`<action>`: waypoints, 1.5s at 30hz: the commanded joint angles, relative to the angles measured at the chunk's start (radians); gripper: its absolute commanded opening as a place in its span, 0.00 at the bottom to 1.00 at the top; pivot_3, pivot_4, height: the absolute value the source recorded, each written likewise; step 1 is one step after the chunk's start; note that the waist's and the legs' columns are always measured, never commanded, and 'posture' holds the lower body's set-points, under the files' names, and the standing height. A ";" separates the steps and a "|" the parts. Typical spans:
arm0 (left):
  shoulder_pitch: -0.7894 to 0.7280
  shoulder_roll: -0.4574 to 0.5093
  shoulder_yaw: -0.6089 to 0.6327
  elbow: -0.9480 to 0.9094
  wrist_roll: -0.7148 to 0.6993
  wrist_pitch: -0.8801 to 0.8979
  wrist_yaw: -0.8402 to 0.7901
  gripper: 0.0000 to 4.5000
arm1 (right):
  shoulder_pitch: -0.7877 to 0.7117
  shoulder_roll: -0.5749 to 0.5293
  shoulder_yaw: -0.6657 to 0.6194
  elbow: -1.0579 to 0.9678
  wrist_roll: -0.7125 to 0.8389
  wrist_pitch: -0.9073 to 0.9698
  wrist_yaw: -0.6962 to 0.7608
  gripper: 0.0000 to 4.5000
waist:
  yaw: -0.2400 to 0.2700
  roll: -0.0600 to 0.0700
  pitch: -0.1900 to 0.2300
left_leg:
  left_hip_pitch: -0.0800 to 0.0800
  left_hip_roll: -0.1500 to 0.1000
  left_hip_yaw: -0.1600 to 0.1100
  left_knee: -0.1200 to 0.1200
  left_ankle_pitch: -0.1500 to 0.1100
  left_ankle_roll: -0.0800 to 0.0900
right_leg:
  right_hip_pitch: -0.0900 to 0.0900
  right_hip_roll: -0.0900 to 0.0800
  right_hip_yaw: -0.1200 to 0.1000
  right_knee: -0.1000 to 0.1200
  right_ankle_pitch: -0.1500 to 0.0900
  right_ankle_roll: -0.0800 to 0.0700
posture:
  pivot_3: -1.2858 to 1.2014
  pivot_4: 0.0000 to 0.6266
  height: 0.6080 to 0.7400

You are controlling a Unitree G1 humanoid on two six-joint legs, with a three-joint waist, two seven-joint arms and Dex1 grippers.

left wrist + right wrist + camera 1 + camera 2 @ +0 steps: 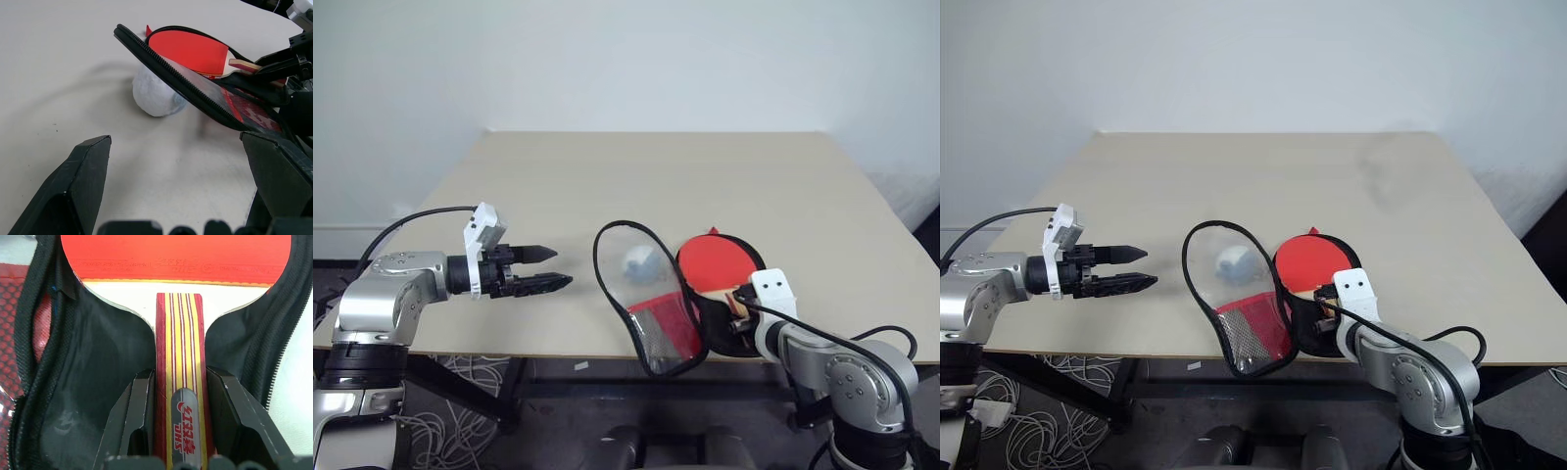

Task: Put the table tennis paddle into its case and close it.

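Right gripper (178,426): black fingers clamped on both sides of the table tennis paddle (178,308) handle; striped red/yellow wood w/ silver oval badge, red logo, "DHS" legible. Red rubber face carries fine print, unreadable. Paddle lies in the case (651,304), on black woven lining w/ zip edging; mesh/clear lid raised, red patch. Whitish fuzzy ball (637,263) behind lid on beige bench (705,176). Left gripper (546,268): fingers spread, empty, well apart from case.
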 commanded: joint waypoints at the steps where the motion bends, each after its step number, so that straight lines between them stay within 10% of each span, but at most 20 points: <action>1: -0.031 0.016 0.004 -0.004 0.007 -0.007 -0.005 1.00 | -0.009 -0.016 -0.025 -0.041 0.015 0.007 -0.017 0.27 | 0.000 0.000 0.000 | 0.000 0.000 0.000 0.000 0.000 0.000 | 0.000 0.000 0.000 0.000 0.000 0.000 | 0.52 0.00 0.68; 13: -0.042 0.022 -0.001 -0.001 0.009 -0.003 -0.009 1.00 | -0.004 -0.007 -0.008 -0.027 0.000 0.007 -0.025 0.27 | 0.000 0.000 0.000 | 0.000 0.000 0.000 0.000 0.000 0.000 | 0.000 0.000 0.000 0.000 0.000 0.000 | 0.52 0.00 0.68; 21: -0.029 0.033 -0.005 -0.009 0.009 -0.003 -0.019 1.00 | -0.058 -0.001 -0.050 -0.011 0.014 0.007 0.008 0.90 | 0.000 0.000 0.000 | 0.000 0.000 0.000 0.000 0.000 0.000 | 0.000 0.000 0.000 0.000 0.000 0.000 | 0.52 0.00 0.68; 37: 0.005 0.025 -0.037 -0.073 0.036 -0.029 -0.004 1.00 | -0.329 -0.582 -0.289 0.314 0.137 -0.357 0.716 0.99 | -0.001 0.000 0.001 | -0.001 0.000 0.002 0.002 0.000 0.000 | 0.003 -0.002 -0.002 -0.002 0.000 0.000 | 0.52 0.00 0.68; 45: 0.045 -0.067 -0.089 -0.189 0.039 -0.017 0.079 0.47 | -0.420 -0.650 -0.259 0.379 0.124 -0.446 0.775 1.00 | 0.001 -0.002 0.001 | -0.003 0.000 0.002 0.003 0.000 0.000 | 0.002 -0.002 -0.002 -0.002 0.000 0.000 | 0.52 0.00 0.68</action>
